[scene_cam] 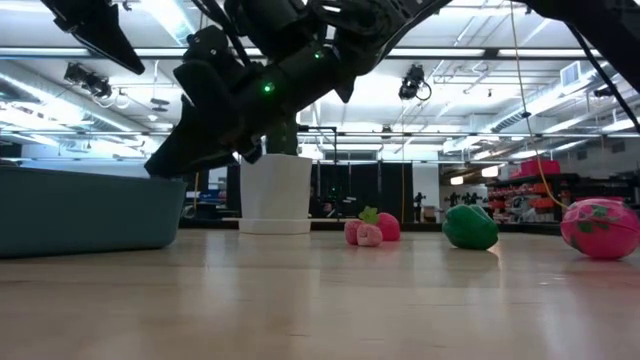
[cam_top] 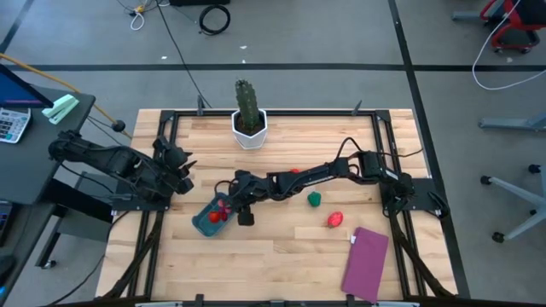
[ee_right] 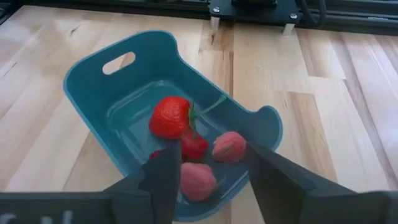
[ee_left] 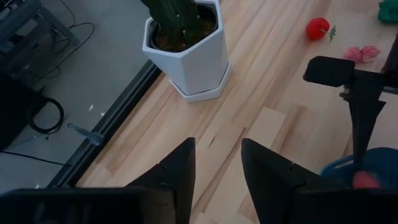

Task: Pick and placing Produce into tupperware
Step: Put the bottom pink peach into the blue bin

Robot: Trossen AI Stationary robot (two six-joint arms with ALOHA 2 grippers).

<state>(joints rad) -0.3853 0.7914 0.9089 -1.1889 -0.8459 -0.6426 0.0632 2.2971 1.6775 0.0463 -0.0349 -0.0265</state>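
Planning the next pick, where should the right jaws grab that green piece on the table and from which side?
Take the green piece across its rounded middle, from straight above: it sits low on the bare table, apart from the red piece, so a top-down close looks clear.

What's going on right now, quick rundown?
Right gripper open over the blue tub, strawberry and pink pieces inside. Left gripper open, waiting near the cactus pot. Green piece still on table.
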